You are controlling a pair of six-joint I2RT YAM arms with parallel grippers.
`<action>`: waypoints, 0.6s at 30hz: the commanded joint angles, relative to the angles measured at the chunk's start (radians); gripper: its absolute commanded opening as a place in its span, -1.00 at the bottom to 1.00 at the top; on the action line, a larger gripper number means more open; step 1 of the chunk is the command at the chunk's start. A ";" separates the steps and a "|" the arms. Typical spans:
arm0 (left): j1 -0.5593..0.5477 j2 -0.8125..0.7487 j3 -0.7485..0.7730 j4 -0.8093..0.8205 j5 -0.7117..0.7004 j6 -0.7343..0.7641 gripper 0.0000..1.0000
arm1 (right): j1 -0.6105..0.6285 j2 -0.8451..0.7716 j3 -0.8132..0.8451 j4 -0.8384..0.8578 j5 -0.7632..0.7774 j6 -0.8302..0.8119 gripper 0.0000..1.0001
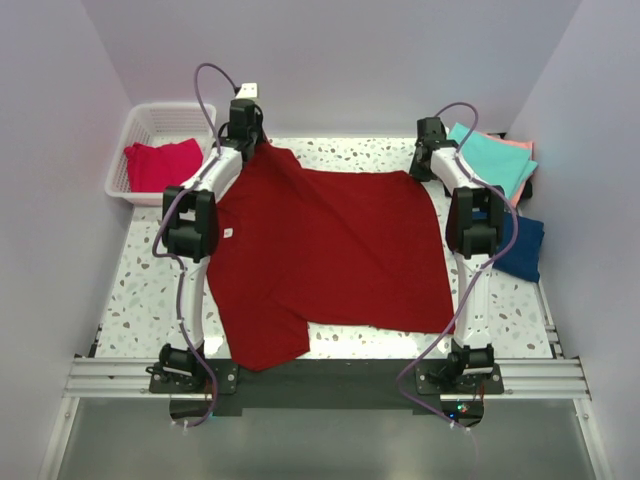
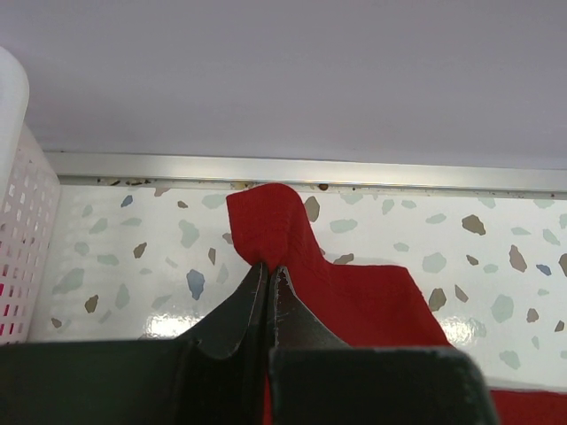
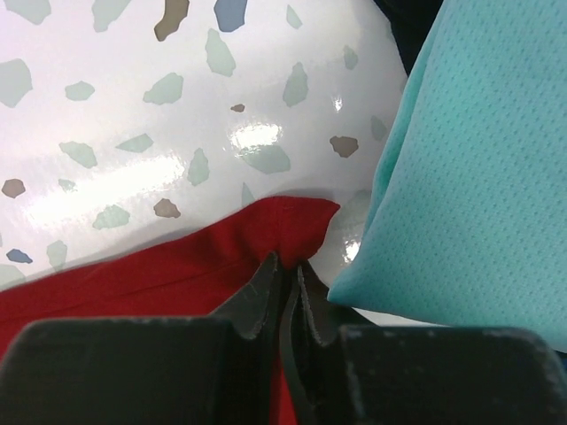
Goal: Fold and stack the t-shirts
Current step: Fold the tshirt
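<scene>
Left gripper (image 2: 267, 273): your jaws are pinched tight on the dark red shirt's (image 1: 330, 250) far left corner.
Right gripper (image 3: 289, 266): your jaws are closed to a sliver on its far right corner, just beside the teal shirt (image 3: 469, 177).
Shirt: spread on the table (image 1: 140, 290) between both arms.

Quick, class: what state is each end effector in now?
Left end effector: closed, pinching a corner of the dark red t-shirt.
Right end effector: closed on that shirt's edge.
</scene>
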 commanded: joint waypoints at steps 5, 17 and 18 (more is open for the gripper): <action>0.013 -0.105 0.001 0.029 -0.020 -0.016 -1.00 | 0.006 -0.040 -0.002 -0.077 0.088 0.012 -1.00; 0.011 -0.123 -0.008 -0.053 0.039 -0.018 -1.00 | 0.002 -0.216 -0.076 -0.004 0.195 0.002 -1.00; 0.011 -0.117 -0.003 -0.067 0.041 -0.016 -1.00 | 0.002 -0.221 -0.077 0.002 0.197 0.010 -1.00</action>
